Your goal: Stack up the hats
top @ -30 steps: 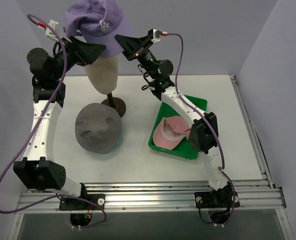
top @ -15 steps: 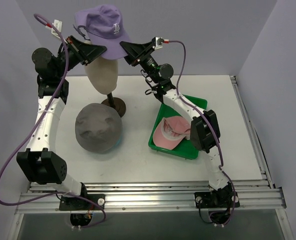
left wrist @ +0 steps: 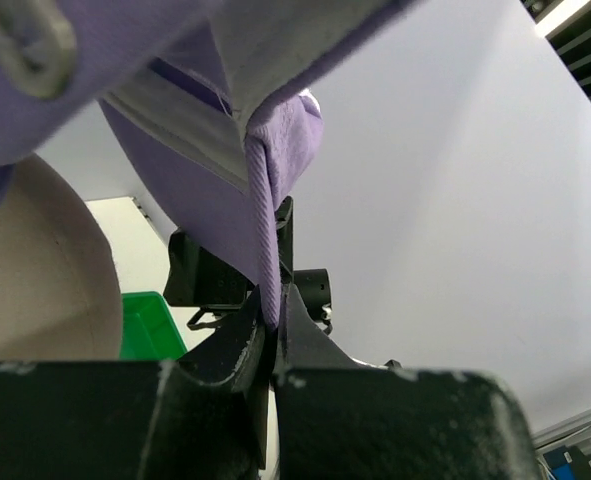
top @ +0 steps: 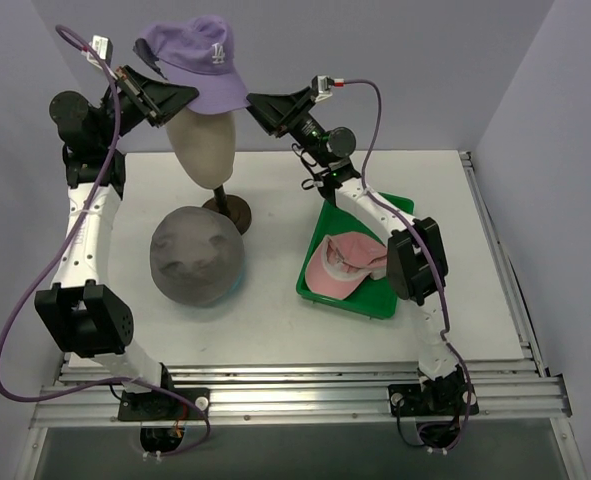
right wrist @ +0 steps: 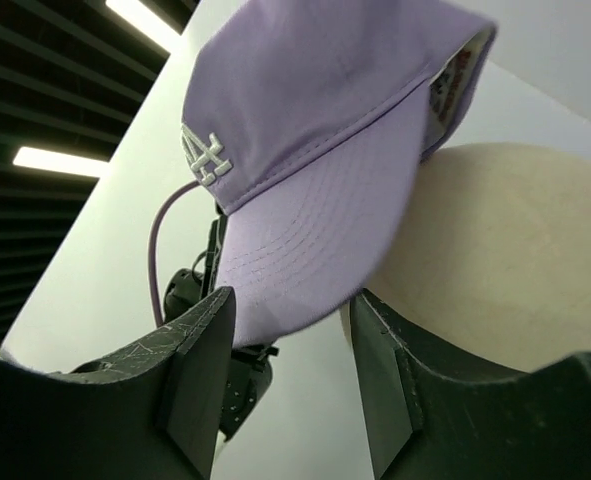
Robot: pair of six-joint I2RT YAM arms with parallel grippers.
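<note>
The lilac "LA" cap (top: 197, 62) sits tilted on top of the cream mannequin head (top: 205, 140). My left gripper (top: 178, 97) is shut on the side edge of the cap's brim, and the left wrist view shows lilac fabric (left wrist: 265, 240) pinched between the jaws (left wrist: 273, 305). My right gripper (top: 258, 104) is open at the brim's tip. In the right wrist view the brim (right wrist: 305, 240) hangs loose between the spread fingers (right wrist: 290, 315). The grey floppy hat (top: 198, 255) lies on the table. The pink cap (top: 343, 262) rests in the green tray (top: 397, 206).
The mannequin's brown stand (top: 231, 211) is just behind the grey hat. White walls close in the back and both sides. A metal rail (top: 295, 385) runs along the near edge by the arm bases.
My left gripper has shut on the side edge of the cap's brim. The right gripper has opened and let go of the brim. The cap has shifted slightly left and tilted.
</note>
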